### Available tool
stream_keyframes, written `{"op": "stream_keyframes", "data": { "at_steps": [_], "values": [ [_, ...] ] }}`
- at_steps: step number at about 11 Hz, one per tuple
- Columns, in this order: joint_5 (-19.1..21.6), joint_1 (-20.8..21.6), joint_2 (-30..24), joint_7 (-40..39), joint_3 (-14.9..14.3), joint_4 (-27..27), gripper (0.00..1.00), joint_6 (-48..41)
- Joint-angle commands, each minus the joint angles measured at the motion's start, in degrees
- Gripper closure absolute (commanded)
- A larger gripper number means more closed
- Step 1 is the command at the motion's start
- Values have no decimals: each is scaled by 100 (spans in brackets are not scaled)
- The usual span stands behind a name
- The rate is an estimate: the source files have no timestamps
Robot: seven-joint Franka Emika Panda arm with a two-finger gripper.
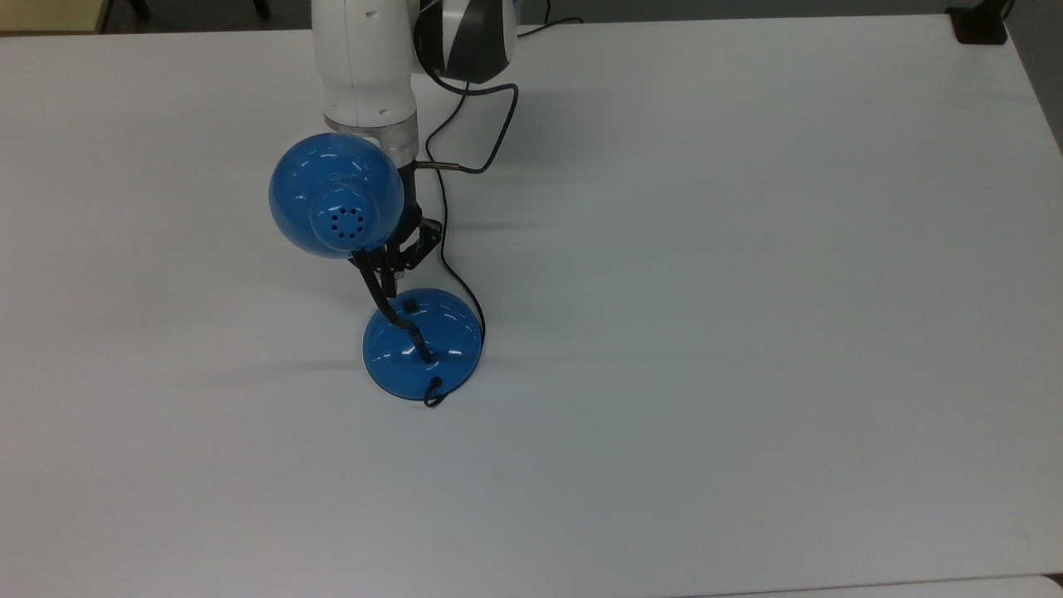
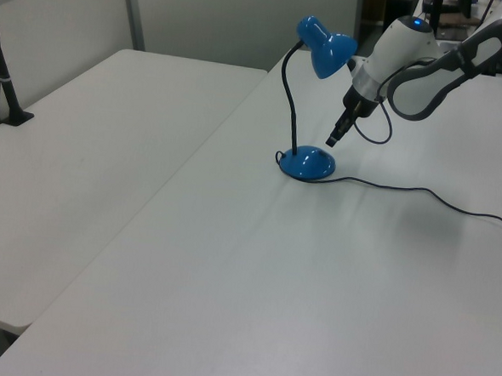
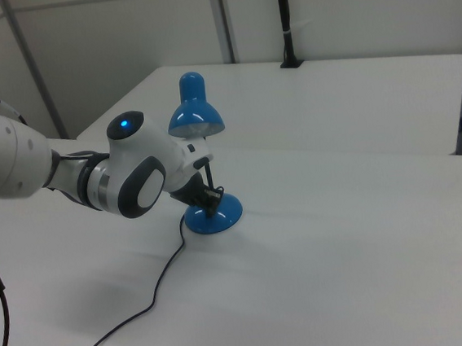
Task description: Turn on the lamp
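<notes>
The blue lamp stands on the white table (image 1: 706,291), its domed shade (image 1: 336,195) on a black gooseneck over the round base (image 1: 432,342). A small black switch (image 1: 410,306) sits on the base's side toward the arm. No glow comes from the shade (image 3: 195,115). My gripper (image 1: 390,284) points down at a slant just beside the base and slightly above the switch, partly under the shade. In the left view the gripper (image 2: 331,141) hangs a little above the base (image 2: 308,164) on the left view's right, fingers together, holding nothing.
The lamp's thin black cord (image 1: 444,241) runs from the base past the gripper to the table's far edge. The arm's own cable (image 1: 490,141) loops near the wrist. A second white table (image 2: 92,144) adjoins, with a black post (image 2: 6,79) on it.
</notes>
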Motion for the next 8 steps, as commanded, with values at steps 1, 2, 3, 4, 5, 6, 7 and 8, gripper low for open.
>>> {"op": "stream_keyframes", "data": {
  "at_steps": [1,2,3,4,5,6,7,8],
  "values": [
    [154,104,201,205,-21,224,100,121],
    [154,104,227,205,-21,241,100,121],
    [154,131,245,240,-13,259,100,121],
    [154,140,262,283,-13,268,100,121],
    [154,140,271,293,-13,268,100,121],
    [154,148,315,301,22,277,100,121],
    [154,140,341,301,57,329,100,121],
    [154,140,394,345,58,347,100,121]
  ]
}}
